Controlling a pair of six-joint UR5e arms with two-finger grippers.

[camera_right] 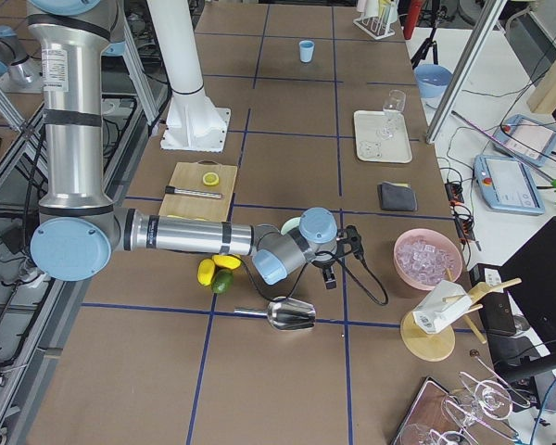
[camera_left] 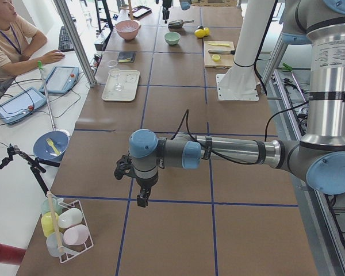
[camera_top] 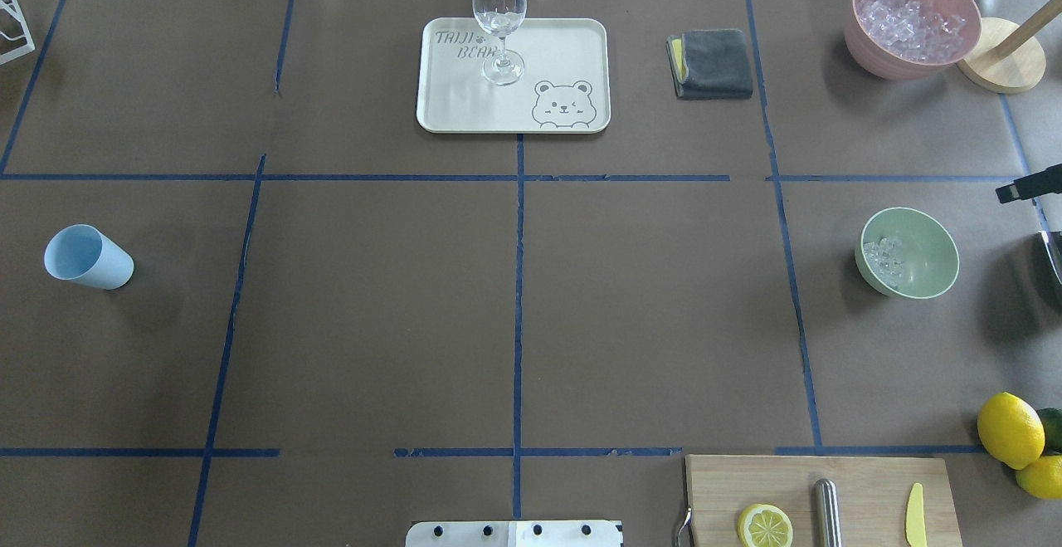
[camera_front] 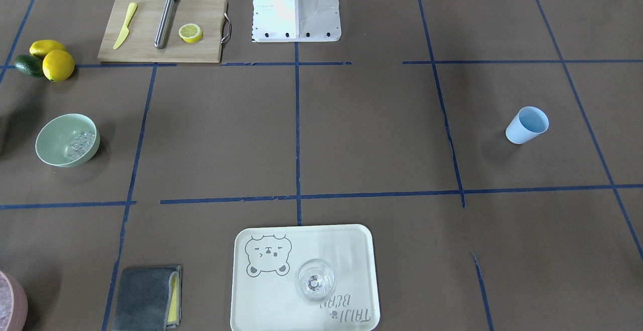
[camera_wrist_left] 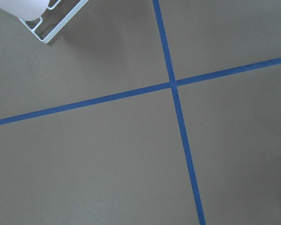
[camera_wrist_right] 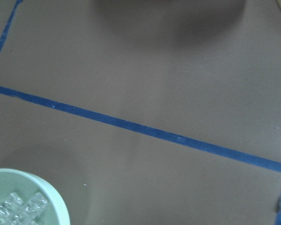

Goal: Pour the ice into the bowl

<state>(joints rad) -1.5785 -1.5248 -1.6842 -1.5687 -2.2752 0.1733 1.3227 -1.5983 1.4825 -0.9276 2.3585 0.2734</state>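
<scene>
The mint-green bowl (camera_top: 921, 258) stands on the table's right side, and it also shows in the front view (camera_front: 56, 139) and in a corner of the right wrist view (camera_wrist_right: 54, 204). The ice (camera_top: 884, 255) lies inside it as small clear cubes (camera_front: 80, 144) (camera_wrist_right: 19, 208). The light blue cup (camera_top: 87, 257) stands on the far left, upright and empty (camera_front: 526, 125). My left gripper (camera_left: 142, 198) hangs over bare table, far from the bowl. My right gripper (camera_right: 330, 278) hangs just beside the bowl. I cannot tell whether either is open or shut.
A pink container of crushed ice (camera_top: 913, 20), a grey cloth (camera_top: 712, 63) and a tray (camera_top: 572, 41) with a clear glass (camera_top: 499, 20) stand at the far side. A cutting board (camera_top: 863, 489) and lemons (camera_top: 1010, 429) are near the base. A metal scoop (camera_right: 292, 315) lies beside my right arm.
</scene>
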